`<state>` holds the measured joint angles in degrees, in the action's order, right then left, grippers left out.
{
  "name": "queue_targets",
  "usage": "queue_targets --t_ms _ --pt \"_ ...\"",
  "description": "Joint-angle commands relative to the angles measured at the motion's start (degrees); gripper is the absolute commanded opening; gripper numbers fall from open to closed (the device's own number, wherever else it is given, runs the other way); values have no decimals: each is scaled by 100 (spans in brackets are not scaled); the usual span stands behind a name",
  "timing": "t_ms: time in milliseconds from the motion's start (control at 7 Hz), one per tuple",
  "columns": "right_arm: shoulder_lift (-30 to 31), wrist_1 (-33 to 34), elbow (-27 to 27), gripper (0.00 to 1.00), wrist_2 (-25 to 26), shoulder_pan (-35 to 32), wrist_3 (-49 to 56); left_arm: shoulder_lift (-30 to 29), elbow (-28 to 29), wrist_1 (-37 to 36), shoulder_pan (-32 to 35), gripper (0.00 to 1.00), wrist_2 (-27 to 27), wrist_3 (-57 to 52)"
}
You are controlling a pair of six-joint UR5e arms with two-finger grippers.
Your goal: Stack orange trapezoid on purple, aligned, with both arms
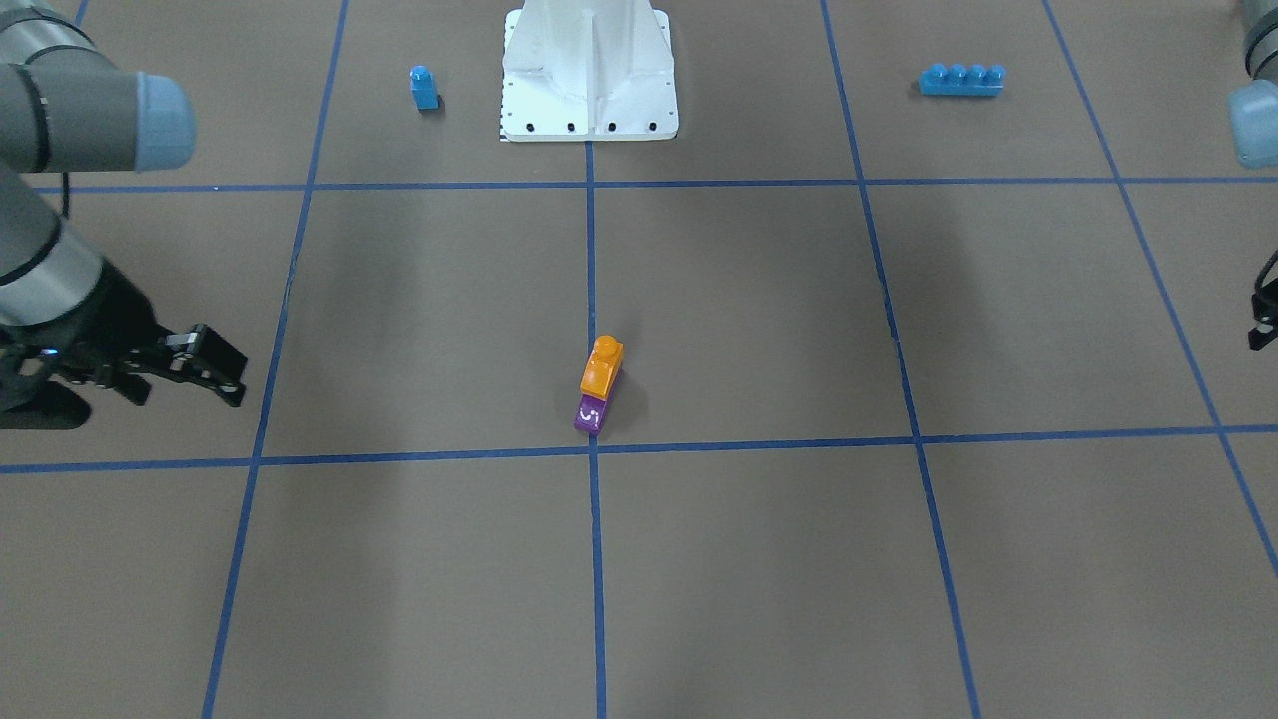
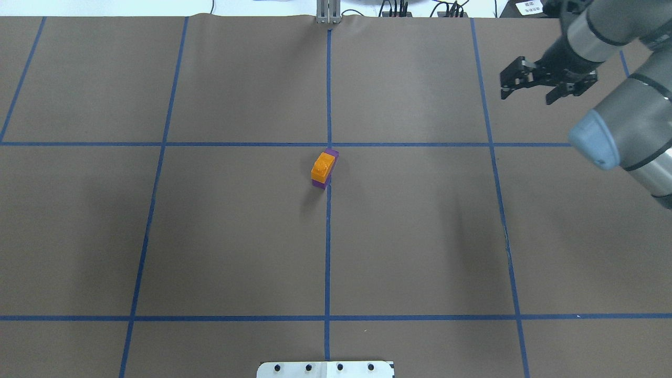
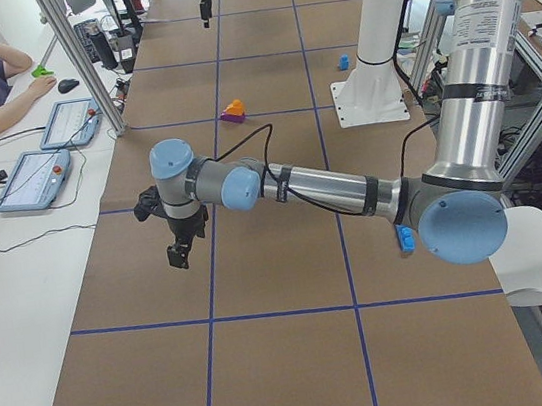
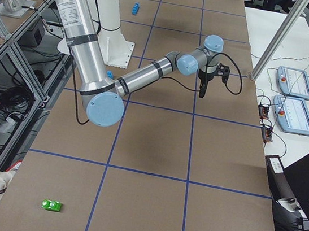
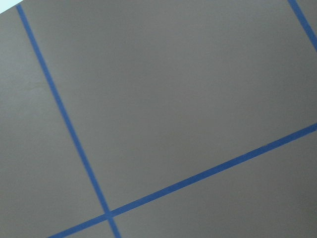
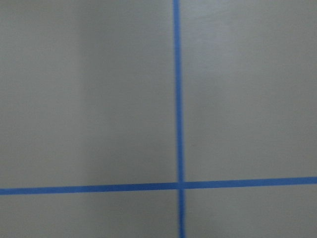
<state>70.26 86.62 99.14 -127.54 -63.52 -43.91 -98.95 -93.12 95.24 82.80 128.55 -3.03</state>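
glossy orange trapezoid (image 1: 602, 367) sits on sloped purple (image 1: 590, 413).

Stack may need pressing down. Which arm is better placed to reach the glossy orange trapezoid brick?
Right, probably: the open right tool is nearer the orange trapezoid brick atop the glossy purple plastic brick; the left tool sits at the front view's edge.
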Motion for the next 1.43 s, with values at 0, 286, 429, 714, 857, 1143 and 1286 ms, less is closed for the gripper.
queue_targets --t_ms 0,286,429,714,857,1143,1286 --pt "977 -345 -156 100 270 -599 1213 201 310 65 604 100 249 -886" --pt "989 -356 -376 100 416 -1220 1620 359 862 57 614 100 135 -1076" --pt "998 -295 -517 100 -169 -1624 2144 359 918 48 606 100 135 -1068" --pt "1111 405 -650 100 -825 -2293 3319 315 919 48 597 100 135 -1006" --pt "1321 661 -693 100 -799 -2401 4075 298 919 39 597 100 144 -1006" --pt "1507 628 -808 100 -816 -2525 4600 297 919 39 597 100 144 -1006" --pt "1595 620 -799 100 -825 -2525 4663 297 893 39 597 100 144 -1006"
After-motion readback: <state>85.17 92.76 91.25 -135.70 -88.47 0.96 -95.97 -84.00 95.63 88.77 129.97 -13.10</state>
